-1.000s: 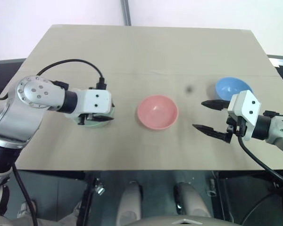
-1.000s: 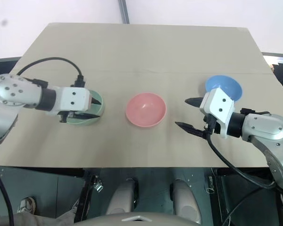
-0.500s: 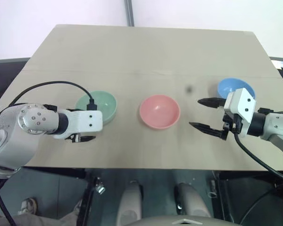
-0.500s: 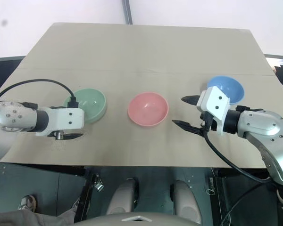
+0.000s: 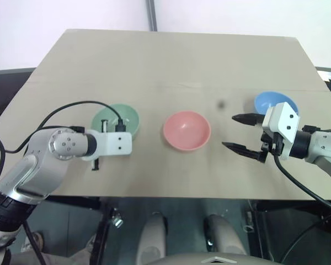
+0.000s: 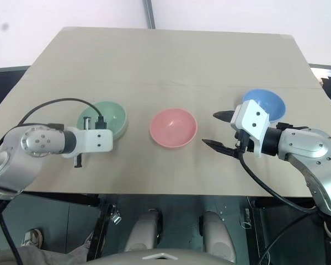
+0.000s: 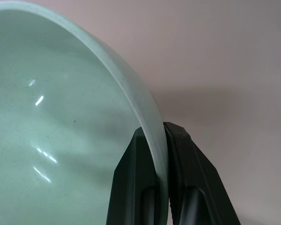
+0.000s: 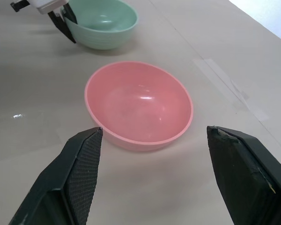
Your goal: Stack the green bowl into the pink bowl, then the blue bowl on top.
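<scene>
The green bowl (image 5: 118, 117) sits upright on the table's left side. My left gripper (image 7: 158, 131) is shut on its near rim, one black finger inside the wall and one outside. From the right wrist view, those fingers (image 8: 65, 24) clamp the edge of the green bowl (image 8: 105, 21). The pink bowl (image 5: 186, 130) stands empty in the middle. To its right my right gripper (image 5: 231, 131) hovers open, fingers pointing at the pink bowl with nothing between them. The blue bowl (image 5: 273, 102) rests behind that gripper, partly hidden by its white body.
The tan table (image 5: 165, 61) stretches bare behind the three bowls, with a small dark spot (image 5: 221, 104) between the pink and blue bowls. Its front edge runs just below both grippers. A black cable (image 5: 71, 107) loops over my left wrist.
My left gripper sank from above the green bowl to its near side and closed on the rim. The right gripper stayed where it was, open.
</scene>
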Controlling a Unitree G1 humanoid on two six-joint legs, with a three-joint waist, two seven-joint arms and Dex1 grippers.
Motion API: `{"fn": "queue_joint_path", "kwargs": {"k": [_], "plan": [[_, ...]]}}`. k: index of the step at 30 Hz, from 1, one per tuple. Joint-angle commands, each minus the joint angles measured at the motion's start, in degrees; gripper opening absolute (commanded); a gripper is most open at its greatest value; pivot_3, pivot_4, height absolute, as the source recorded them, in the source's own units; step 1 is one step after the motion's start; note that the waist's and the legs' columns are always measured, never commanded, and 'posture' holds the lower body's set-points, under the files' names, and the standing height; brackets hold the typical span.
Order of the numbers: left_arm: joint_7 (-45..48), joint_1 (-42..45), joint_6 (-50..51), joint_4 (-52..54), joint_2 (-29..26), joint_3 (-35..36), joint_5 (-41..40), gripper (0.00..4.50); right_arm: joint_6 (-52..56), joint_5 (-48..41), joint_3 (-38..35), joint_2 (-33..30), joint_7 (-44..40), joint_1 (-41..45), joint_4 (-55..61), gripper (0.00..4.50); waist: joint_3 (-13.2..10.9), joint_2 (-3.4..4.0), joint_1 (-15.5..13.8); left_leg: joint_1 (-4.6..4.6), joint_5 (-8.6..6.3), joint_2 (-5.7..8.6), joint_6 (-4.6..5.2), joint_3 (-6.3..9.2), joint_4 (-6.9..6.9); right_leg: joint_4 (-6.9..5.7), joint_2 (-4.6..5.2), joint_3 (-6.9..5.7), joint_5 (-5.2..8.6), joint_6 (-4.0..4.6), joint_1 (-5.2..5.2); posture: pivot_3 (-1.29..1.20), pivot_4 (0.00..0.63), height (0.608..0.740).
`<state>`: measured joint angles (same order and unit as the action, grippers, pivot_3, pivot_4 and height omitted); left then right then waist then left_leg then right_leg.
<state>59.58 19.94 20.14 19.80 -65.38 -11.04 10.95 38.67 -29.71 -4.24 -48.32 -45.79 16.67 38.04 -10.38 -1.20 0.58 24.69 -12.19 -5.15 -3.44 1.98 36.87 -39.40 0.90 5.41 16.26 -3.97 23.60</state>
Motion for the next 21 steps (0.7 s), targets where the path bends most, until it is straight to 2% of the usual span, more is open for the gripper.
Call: {"fn": "queue_joint_path", "kwargs": {"k": [1, 5, 11, 13, 14, 15, 17, 21], "plan": [[3.6, 7.7, -3.6, 1.0, 2.5, 1.5, -4.5, 0.02, -0.4, -0.1, -2.0, -0.8, 0.7, -0.4, 1.9, 3.89, 0.0, 0.00, 0.0, 0.00, 0.00, 0.00, 0.00, 0.00, 0.04, -0.03, 0.00, 0.01, 0.00, 0.00, 0.00, 0.00, 0.150, 0.740], [8.0, 17.3, -7.5, -0.8, 8.4, -2.8, -6.7, 0.02, 0.7, -0.7, -4.7, -1.8, 1.2, -2.8, 3.2, 3.89, 0.0, -0.01, 0.0, 0.02, 0.00, 0.01, 0.00, 0.03, 0.19, -0.12, -0.01, -0.01, 0.00, -0.01, -0.03, 0.00, 0.150, 0.740], [13.5, 25.0, -16.3, -8.6, 14.9, -8.9, -5.8, 0.02, 2.4, -1.3, -8.4, -3.1, 2.5, -6.6, 6.0, 3.89, 0.0, -0.01, 0.4, -0.05, 0.00, 0.03, 0.00, 0.05, 0.33, -0.36, -0.02, 0.02, 0.01, -0.01, -0.06, 0.00, 0.150, 0.740], [16.3, 26.3, -19.4, -11.3, 16.1, -10.9, -6.0, 0.93, 3.2, -1.6, -10.0, -3.2, 3.3, -8.1, 7.2, 3.89, 0.0, -0.01, 0.6, -0.07, 0.00, 0.03, 0.01, 0.05, 0.34, -0.40, -0.05, 0.04, 0.01, -0.01, -0.05, 0.00, 0.150, 0.740], [17.8, 26.7, -20.7, -12.4, 16.5, -11.6, -6.3, 1.19, 3.5, -1.8, -10.6, -3.2, 3.6, -8.7, 7.7, 3.89, 0.0, -0.01, 0.4, -0.07, 0.00, 0.02, 0.01, 0.06, 0.34, -0.41, -0.05, 0.04, 0.01, -0.01, -0.05, 0.00, 0.150, 0.740], [17.4, 27.1, -23.7, -14.4, 17.0, -12.5, -4.8, 1.77, 3.7, -1.8, -11.2, -3.2, 3.9, -9.5, 8.0, 3.89, 0.0, -0.01, 0.4, -0.06, 0.00, 0.03, 0.01, 0.08, 0.35, -0.42, -0.05, 0.03, 0.01, -0.01, -0.06, 0.00, 0.150, 0.740], [16.1, 28.0, -25.3, -16.5, 18.4, -12.0, -4.3, 2.50, 3.6, -1.5, -11.7, -3.1, 4.2, -10.6, 8.4, 3.89, 0.0, -0.01, 0.3, -0.06, 0.00, 0.03, 0.01, 0.08, 0.38, -0.41, -0.04, 0.03, 0.01, -0.01, -0.07, 0.00, 0.150, 0.740], [18.5, 26.9, -18.5, -12.5, 17.5, -5.9, -12.7, 2.50, 2.8, 0.6, -10.9, -3.2, 5.4, -10.7, 5.9, 3.89, 0.0, -0.01, 0.4, -0.02, 0.00, 0.03, 0.01, 0.07, 0.45, -0.41, -0.03, 0.03, 0.01, -0.02, -0.08, 0.00, 0.150, 0.740]]}}
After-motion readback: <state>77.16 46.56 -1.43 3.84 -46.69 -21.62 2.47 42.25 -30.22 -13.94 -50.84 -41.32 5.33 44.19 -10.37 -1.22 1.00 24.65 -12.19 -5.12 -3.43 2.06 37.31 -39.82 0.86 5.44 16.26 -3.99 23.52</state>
